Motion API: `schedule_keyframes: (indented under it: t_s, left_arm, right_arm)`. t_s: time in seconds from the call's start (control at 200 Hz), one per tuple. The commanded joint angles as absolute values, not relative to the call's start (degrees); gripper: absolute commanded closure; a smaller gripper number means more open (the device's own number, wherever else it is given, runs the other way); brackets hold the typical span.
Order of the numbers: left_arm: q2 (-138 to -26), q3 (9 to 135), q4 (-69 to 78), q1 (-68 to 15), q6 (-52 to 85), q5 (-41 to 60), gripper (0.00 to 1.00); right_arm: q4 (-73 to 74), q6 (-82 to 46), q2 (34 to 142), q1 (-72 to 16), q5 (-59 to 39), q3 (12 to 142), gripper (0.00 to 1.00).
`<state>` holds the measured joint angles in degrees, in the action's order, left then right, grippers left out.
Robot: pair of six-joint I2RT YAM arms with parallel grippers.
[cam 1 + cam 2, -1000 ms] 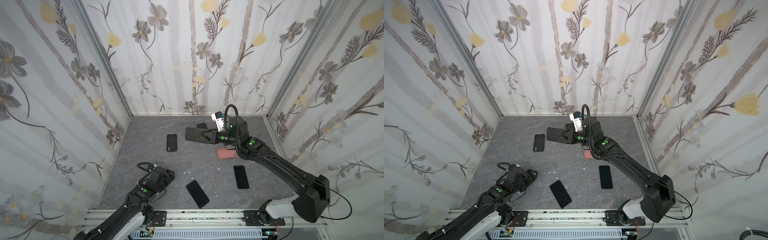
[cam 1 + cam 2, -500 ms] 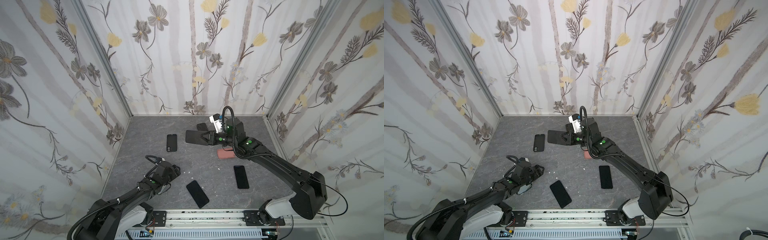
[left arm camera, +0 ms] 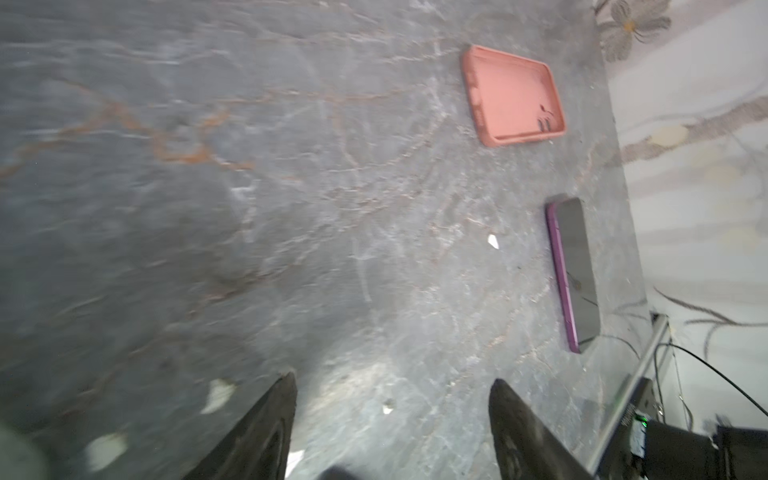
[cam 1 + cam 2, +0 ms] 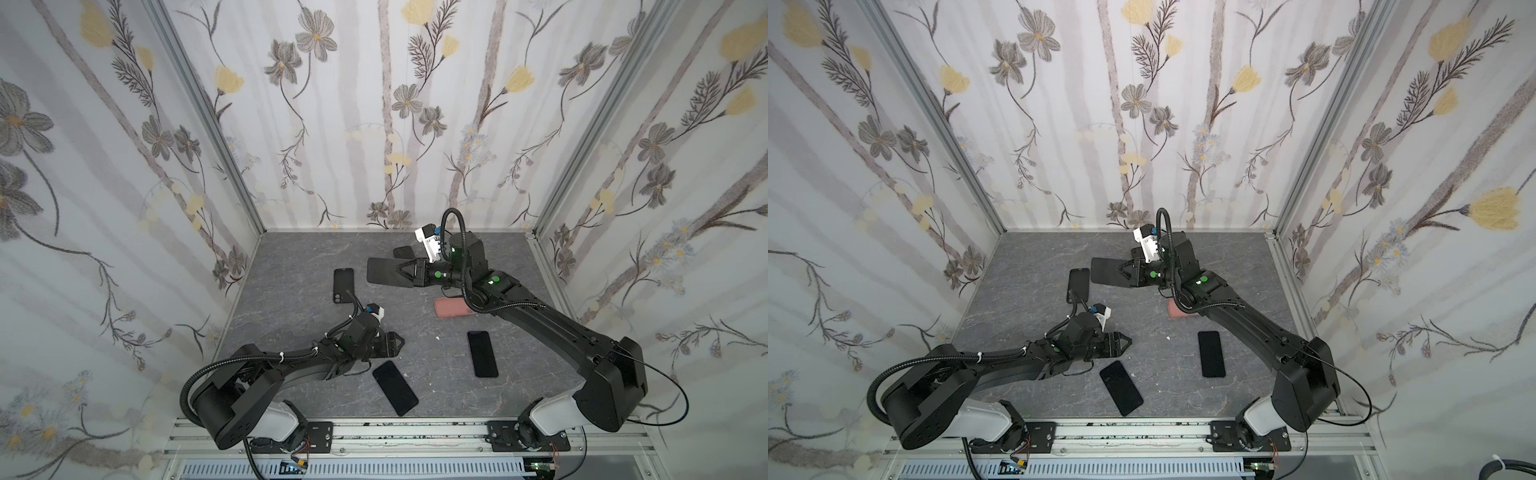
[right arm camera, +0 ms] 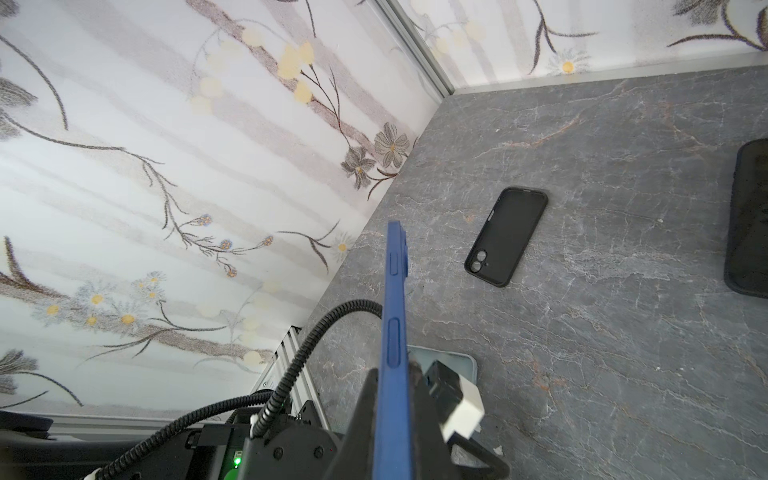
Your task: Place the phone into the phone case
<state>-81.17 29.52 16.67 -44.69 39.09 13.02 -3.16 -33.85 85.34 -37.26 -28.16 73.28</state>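
Work surface: grey marble-patterned floor (image 4: 299, 257) enclosed by flowered wall panels.

Right gripper (image 4: 398, 270): jaws clamped on one short end of a flat phone-shaped slab with a blue edge (image 4: 384, 270).

Held slab: raised off the floor near the back wall. Its broad dark face points up in both top views. The right wrist view shows its blue side, with two long button ridges, edge-on (image 5: 394, 299). It cannot be told whether it is a bare phone or a phone already in a cover.

Left gripper (image 4: 401, 343): jaws spread wide with nothing between them. The left wrist view shows only bare floor between the two dark fingertips (image 3: 286, 399). It hangs low over the front half of the floor.

Black phone case with two round camera cut-outs (image 4: 343, 286): lies flat and hollow side up towards the left wall, apart from both grippers.

Salmon-pink phone case (image 3: 515, 95): lies flat and hollow side up, and is empty. In both top views the right arm partly covers it.

Phone with a purple edge and dark screen (image 4: 482, 353): lies flat on the right front of the floor, well apart from the pink case.

Plain black phone (image 4: 395, 386): lies flat and diagonal at the front, just beside the left gripper.

Second dark case (image 5: 748, 220): lies flat near the back wall, cut off by the frame edge.

White scraps (image 3: 493, 241): scattered on the floor.
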Motion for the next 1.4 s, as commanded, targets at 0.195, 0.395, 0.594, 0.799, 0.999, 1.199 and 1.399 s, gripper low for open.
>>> schedule_keyframes:
  t_s: [0.195,0.395,0.594,0.799,0.999,1.199,1.399]
  left_arm:
    - [-66.71,31.57,7.28,-45.01,38.70,5.46,0.27]
    - [-49.23,24.39,-6.91,-42.55,49.28,-5.80,0.29]
    - [-33.51,20.99,-21.08,-39.55,58.07,-9.03,0.39]
    - [-24.80,18.97,-31.40,-36.40,64.08,-12.95,0.54]
    - [-26.03,17.91,-32.64,-33.86,66.11,-14.32,0.50]
    - [-27.72,15.93,-28.69,-29.07,64.89,-13.97,0.43]
    - [-30.28,14.01,-22.46,-24.44,62.37,-7.84,0.42]
  right_arm:
    - [-0.23,-35.30,88.17,-37.37,-29.90,76.55,1.00]
    - [-3.28,-34.20,88.59,-38.48,-28.68,77.97,1.00]
    - [-5.50,-33.80,93.22,-41.29,-29.22,77.31,1.00]
    - [-9.19,-32.06,102.50,-44.85,-35.69,81.21,1.00]
    - [-15.67,-29.22,111.58,-46.57,-40.39,86.23,1.00]
    - [-17.27,-27.86,117.79,-48.51,-40.72,88.99,1.00]
    - [-23.31,-24.20,119.80,-47.99,-34.95,90.96,1.00]
